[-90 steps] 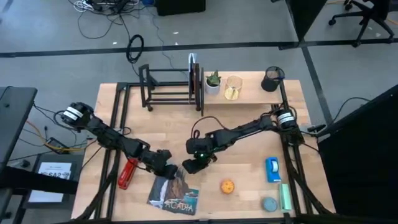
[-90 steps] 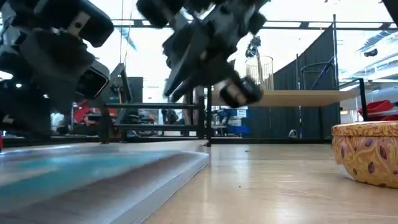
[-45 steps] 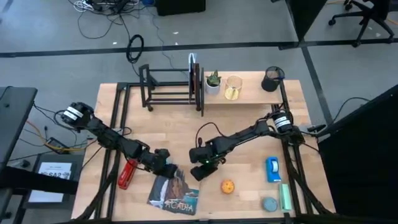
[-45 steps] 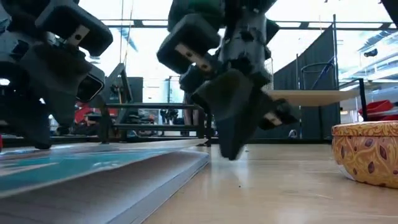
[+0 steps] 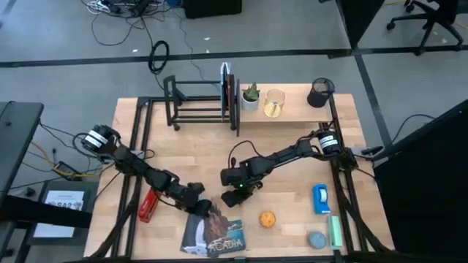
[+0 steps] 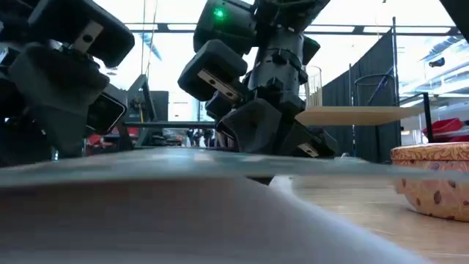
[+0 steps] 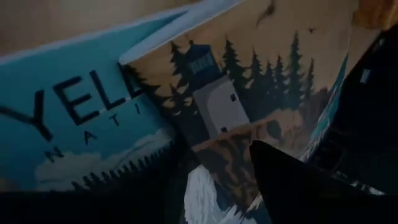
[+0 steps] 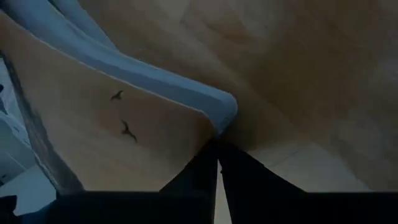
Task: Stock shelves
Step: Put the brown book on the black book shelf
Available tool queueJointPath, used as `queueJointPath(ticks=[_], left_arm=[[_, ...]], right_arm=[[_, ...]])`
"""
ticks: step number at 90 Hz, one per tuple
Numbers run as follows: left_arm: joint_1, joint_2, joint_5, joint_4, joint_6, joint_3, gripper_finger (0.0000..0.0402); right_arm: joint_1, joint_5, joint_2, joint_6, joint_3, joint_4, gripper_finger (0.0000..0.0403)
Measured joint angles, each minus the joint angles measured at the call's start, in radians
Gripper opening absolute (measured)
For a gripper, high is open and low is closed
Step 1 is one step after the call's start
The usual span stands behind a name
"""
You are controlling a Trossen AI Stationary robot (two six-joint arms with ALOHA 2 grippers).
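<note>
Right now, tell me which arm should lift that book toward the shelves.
Left, probably. The left gripper sits on the book, whose cover fills its wrist view. The right gripper is beside the book's corner, fingers together, holding nothing. The black rack stands at the far edge of the table.

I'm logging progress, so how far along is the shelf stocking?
Done: plant, gold cup and black cup on the plank shelf, books in the rack. In hand: both claws, left and right, at the book. Left: red tool, orange round box.
</note>
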Motion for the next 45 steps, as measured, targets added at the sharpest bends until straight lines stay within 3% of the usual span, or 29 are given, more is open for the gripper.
queueJointPath(ticks=[21, 45], left_arm=[[0.002, 0.0, -0.078, 0.059, 0.034, -0.005, 0.0159], [0.005, -0.009, -0.045, 0.089, 0.052, -0.006, 0.0159]], right_arm=[[0.001, -0.017, 0.0, -0.018, 0.0, -0.002, 0.0], [-0.005, -0.048, 0.0, -0.045, 0.002, -0.071, 0.0]])
